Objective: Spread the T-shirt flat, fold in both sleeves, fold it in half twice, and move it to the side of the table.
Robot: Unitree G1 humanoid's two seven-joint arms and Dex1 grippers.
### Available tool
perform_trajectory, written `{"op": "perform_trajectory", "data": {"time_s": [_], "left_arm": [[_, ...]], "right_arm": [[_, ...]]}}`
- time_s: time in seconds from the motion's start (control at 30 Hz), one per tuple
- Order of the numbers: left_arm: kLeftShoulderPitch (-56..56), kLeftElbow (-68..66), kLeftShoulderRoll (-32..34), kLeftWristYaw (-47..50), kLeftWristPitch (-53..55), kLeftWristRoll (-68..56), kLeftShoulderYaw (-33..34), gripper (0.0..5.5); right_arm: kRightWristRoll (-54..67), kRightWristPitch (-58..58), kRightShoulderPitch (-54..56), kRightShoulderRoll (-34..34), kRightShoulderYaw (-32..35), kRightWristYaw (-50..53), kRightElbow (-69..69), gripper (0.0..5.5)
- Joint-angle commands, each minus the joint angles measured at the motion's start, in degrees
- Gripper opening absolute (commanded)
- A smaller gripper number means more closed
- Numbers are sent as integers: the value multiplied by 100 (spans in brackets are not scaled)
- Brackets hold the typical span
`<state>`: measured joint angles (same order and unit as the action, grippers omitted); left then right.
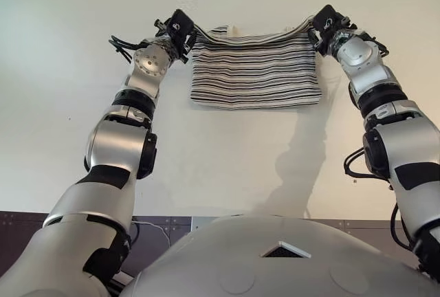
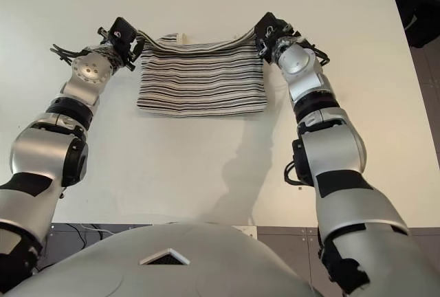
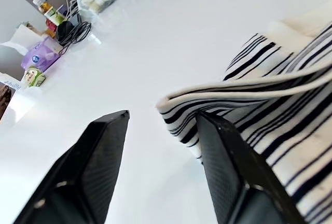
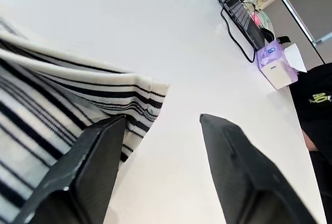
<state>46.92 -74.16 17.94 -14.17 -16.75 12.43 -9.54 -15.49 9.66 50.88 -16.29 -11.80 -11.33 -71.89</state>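
While both arms stretch forward and up over the white table [image 1: 69,139], the striped T-shirt [image 1: 256,70] lies on it as a folded rectangle at the far middle, between the two wrists. The left arm is bent at the elbow, its forearm rising toward the shirt's far left corner, where the left end effector [image 1: 180,32] sits. The right arm mirrors it, with the right end effector [image 1: 323,25] at the far right corner. The shirt's far edge runs from one end effector to the other, dipping slightly in the middle.

From the left wrist, the two black fingers [image 3: 104,151] stand spread apart, the fabric corner just beside one of them and not pinched. The right wrist shows the same: fingers [image 4: 98,151] spread wide, the striped hem next to one finger, bare table in the gap.
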Motion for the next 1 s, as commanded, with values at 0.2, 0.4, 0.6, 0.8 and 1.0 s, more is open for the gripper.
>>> {"op": "perform_trajectory", "data": {"time_s": [0.2, 0.4, 0.6, 0.8, 1.0], "left_arm": [[-5, -178, 295, 1015, 696, -341, 800, 237], [-1664, 2049, 475, 641, 260, -1597, 1950, 237], [-3646, 5470, -236, 1352, 1417, -2120, 2335, 237], [-3820, 6068, -419, 1457, 2012, -1891, 2109, 237], [-3873, 6285, -384, 1306, 2176, -1630, 1820, 237]], "right_arm": [[301, -348, 227, 98, 624, 535, -273, 353], [170, 1345, -1704, -1383, 8, -2159, 2684, 353], [-228, 1301, -3034, -2253, -524, -3233, 4706, 353], [-544, 1381, -3411, -2059, -1010, -3198, 5163, 353], [-734, 1372, -4062, -2043, -1730, -3724, 6383, 353]]}}
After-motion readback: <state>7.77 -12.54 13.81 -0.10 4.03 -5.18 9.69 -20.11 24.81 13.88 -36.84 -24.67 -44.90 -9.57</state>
